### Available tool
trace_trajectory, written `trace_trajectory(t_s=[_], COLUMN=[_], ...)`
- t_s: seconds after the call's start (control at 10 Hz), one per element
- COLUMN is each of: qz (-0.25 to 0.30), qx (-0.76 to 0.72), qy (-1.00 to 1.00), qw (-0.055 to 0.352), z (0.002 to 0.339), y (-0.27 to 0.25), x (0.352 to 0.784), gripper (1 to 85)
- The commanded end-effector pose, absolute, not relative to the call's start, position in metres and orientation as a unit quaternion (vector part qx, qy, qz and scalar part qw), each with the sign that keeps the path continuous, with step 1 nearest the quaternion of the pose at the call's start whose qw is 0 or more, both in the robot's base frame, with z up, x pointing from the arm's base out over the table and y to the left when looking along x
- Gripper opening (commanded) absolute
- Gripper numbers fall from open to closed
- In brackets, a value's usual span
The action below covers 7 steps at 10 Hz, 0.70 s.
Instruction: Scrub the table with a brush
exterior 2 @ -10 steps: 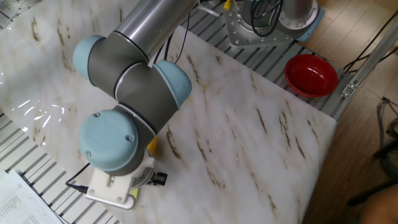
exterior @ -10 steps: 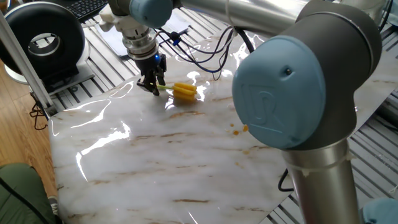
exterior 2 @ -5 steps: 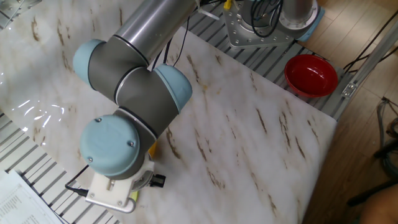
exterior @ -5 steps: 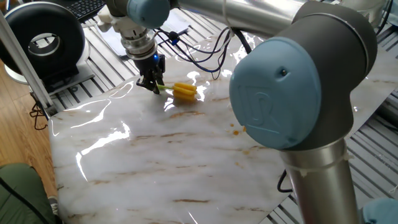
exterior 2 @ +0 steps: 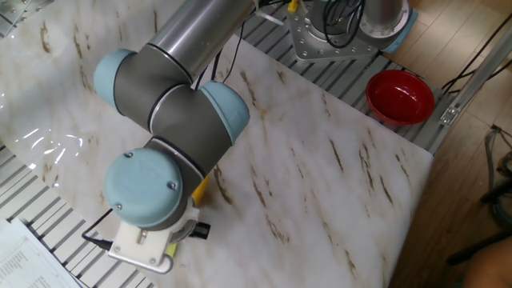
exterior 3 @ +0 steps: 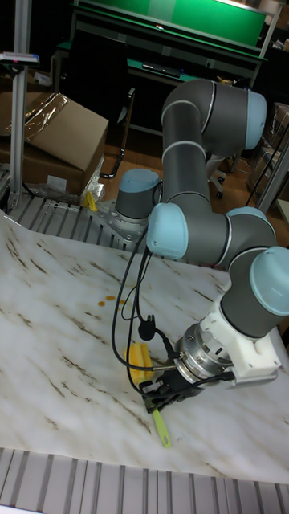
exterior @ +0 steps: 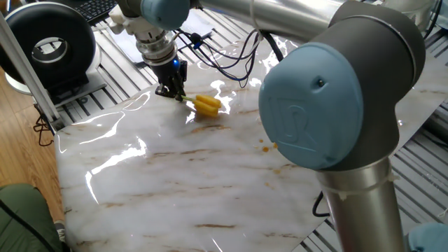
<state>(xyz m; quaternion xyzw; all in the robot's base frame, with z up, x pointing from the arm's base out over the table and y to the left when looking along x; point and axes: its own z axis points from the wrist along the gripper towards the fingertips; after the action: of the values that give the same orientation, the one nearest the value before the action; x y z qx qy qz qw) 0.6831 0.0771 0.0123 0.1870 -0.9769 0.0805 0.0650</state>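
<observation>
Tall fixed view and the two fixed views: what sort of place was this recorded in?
Most likely a robotics lab or workshop, not a home. The marble-look table lies on a grey slatted metal frame, a cardboard box stands by green workbenches, and loose cables trail across the slab.

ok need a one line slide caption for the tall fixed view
UR5 gripper closed on the handle of a yellow brush lying on the marble-look table.
</observation>
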Motion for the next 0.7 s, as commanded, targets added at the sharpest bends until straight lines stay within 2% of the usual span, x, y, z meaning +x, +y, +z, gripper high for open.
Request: trace_trajectory(t_s=[0.0, 0.2, 0.6], qz=[0.076, 0.082, 0.058], qx=[0.179, 0.172, 0.158], qy=[-0.979, -0.98, -0.985], qw=[0.065, 0.055, 0.037], z=[0.027, 0.036, 0.048], y=[0.078, 0.072, 0.082], x=[0.675, 0.673, 0.665], gripper=[1.3, 1.3, 1.3])
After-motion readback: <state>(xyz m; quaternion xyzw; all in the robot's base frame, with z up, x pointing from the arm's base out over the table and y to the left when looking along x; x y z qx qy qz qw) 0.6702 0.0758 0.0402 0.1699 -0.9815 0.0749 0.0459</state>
